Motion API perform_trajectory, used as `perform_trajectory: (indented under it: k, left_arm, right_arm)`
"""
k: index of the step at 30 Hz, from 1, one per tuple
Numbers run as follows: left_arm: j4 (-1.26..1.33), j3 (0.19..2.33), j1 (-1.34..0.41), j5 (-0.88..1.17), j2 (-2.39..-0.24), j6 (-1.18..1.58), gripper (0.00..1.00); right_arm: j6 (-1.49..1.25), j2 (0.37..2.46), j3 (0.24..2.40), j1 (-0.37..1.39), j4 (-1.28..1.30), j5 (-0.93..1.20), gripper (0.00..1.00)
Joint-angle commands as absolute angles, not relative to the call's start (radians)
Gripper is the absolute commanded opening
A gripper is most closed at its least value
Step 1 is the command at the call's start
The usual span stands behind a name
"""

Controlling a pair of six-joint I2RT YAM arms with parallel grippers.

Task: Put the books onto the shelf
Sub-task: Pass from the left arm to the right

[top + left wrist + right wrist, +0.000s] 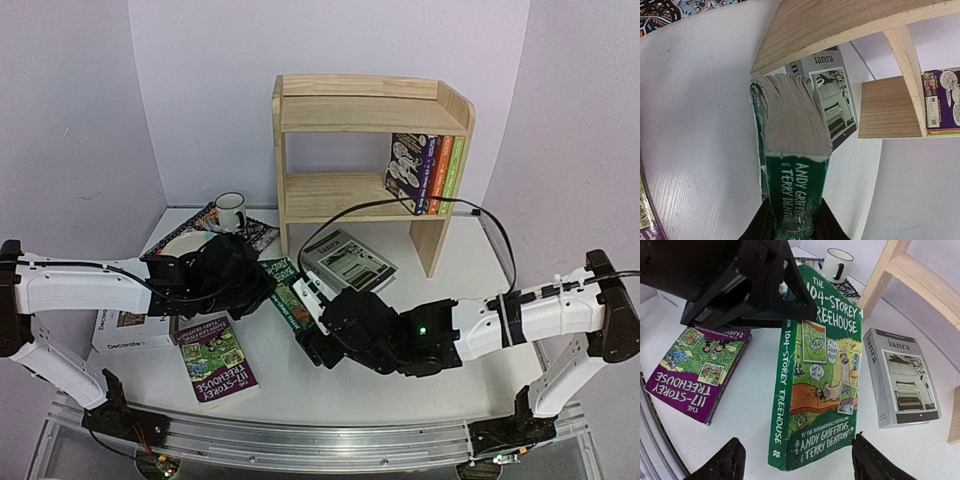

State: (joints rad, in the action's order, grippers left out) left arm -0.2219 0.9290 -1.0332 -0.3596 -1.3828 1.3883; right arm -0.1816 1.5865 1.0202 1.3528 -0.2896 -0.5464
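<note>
My left gripper (795, 225) is shut on the spine end of a green "104-Storey Treehouse" book (820, 385), holding it off the table in front of the shelf (370, 110). My right gripper (796, 440) stands open with one finger on each side of the book's lower end; the right fingertip (862, 447) is close to its corner. A purple "117-Storey Treehouse" book (217, 362) lies flat at the front left. The grey "ianra" book (348, 262) lies before the shelf. Three books (425, 175) stand on the lower tier.
A white "Decorate" book (125, 335) lies under the left arm at the table's left edge. A mug (230, 212) stands on a dark patterned placemat (262, 235) left of the shelf. The shelf's side panel (890, 107) is just behind the held book.
</note>
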Motion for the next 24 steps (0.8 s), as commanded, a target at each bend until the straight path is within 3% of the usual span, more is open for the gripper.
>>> perform_trajectory:
  k: [1, 19, 24]
  left_arm:
    - [-0.188, 1.011, -1.036, -0.391, -1.377, 1.43, 0.0]
    - [-0.188, 1.001, -1.035, -0.398, -1.353, 1.427, 0.0]
    - [-0.188, 1.0, -1.036, -0.391, -1.35, 1.431, 0.0]
  right_arm:
    - [-0.101, 1.649, 1.072, 1.366, -0.327, -0.665, 0.68]
    - [-0.108, 1.81, 1.142, 1.368, -0.373, -0.692, 0.65]
    - [-0.117, 1.84, 1.153, 1.367, -0.375, -0.74, 0.56]
